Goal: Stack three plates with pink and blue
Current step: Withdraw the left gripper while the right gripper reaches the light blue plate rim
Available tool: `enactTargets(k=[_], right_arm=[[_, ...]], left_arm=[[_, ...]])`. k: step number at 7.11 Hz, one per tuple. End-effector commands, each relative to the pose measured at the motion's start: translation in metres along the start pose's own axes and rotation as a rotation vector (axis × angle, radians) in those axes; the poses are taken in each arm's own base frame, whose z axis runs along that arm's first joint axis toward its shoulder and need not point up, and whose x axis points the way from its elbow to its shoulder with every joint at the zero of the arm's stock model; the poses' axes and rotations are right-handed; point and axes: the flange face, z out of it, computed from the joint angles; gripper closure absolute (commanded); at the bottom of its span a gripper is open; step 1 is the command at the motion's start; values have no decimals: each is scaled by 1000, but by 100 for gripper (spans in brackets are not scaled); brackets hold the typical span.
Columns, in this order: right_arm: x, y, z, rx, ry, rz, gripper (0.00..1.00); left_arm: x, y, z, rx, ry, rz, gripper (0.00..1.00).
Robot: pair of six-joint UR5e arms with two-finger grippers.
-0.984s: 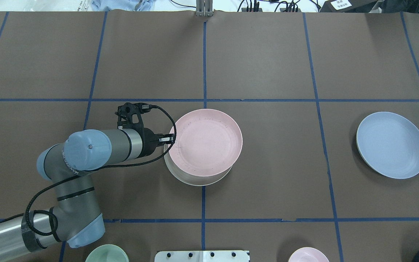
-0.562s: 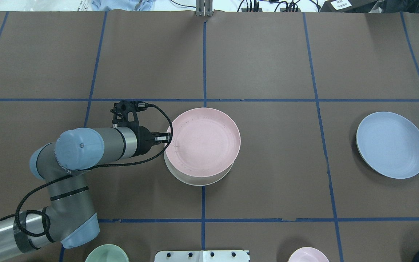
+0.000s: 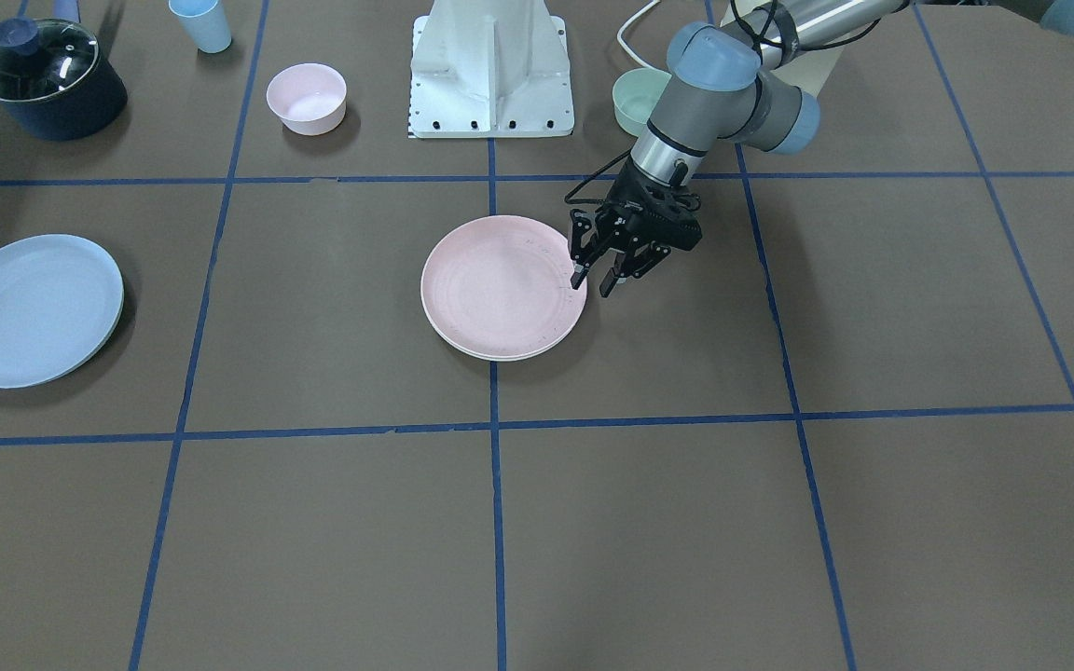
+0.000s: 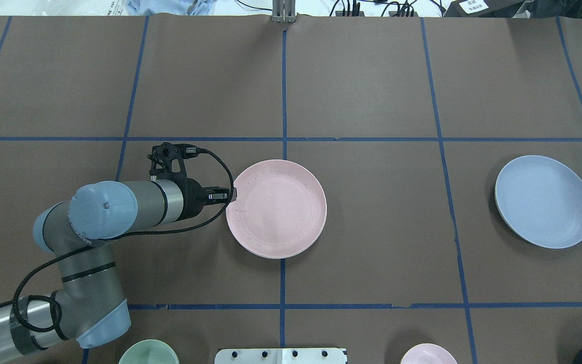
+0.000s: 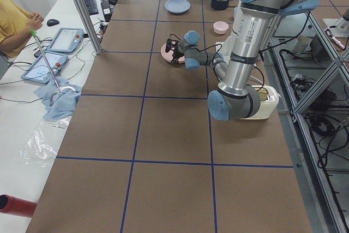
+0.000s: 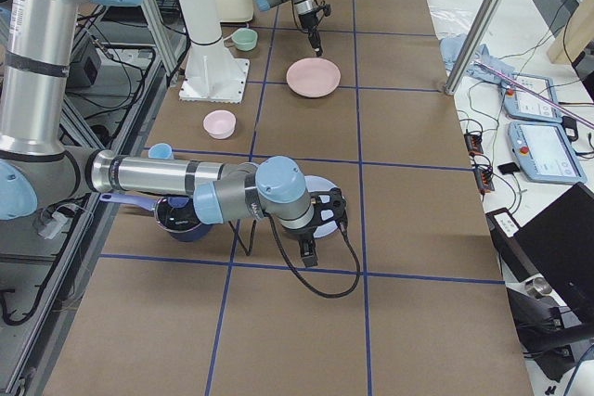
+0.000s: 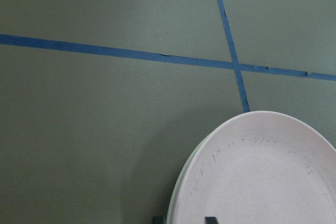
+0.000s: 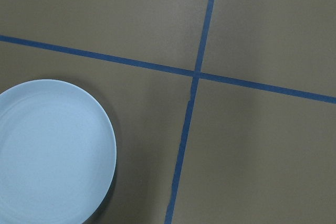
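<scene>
Pink plate [image 4: 276, 209] rests at the middle of the worktop [image 4: 372, 76]; blue plate [image 4: 543, 201] lies well apart, right. Left claw [image 3: 592, 286] is spread just beside the pink rim; whether right claw [image 6: 310, 257] is spread cannot be told. Plates likely light, stiff, slick: pinch the rim.

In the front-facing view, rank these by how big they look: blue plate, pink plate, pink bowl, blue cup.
1. blue plate and pink plate: these look about alike, so I have not ranked them against each other.
2. pink bowl
3. blue cup, which sits at the frame's top edge
</scene>
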Motion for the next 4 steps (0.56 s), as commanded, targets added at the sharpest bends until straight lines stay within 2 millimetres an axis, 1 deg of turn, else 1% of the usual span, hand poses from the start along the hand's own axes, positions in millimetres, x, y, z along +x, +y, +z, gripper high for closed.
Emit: enactTargets(k=[1, 2, 3, 4], right_arm=[[4, 4, 7, -15, -2, 73, 0], [-3, 10, 17, -18, -3, 112, 1], [-12, 23, 29, 12, -13, 162, 2], [-22, 41, 54, 53, -28, 212, 2]], left_arm=[[-20, -20, -54, -66, 12, 209, 0], [-57, -47, -99, -104, -2, 325, 0], [-96, -53, -138, -132, -12, 418, 0], [-118, -58, -156, -130, -29, 435, 0]])
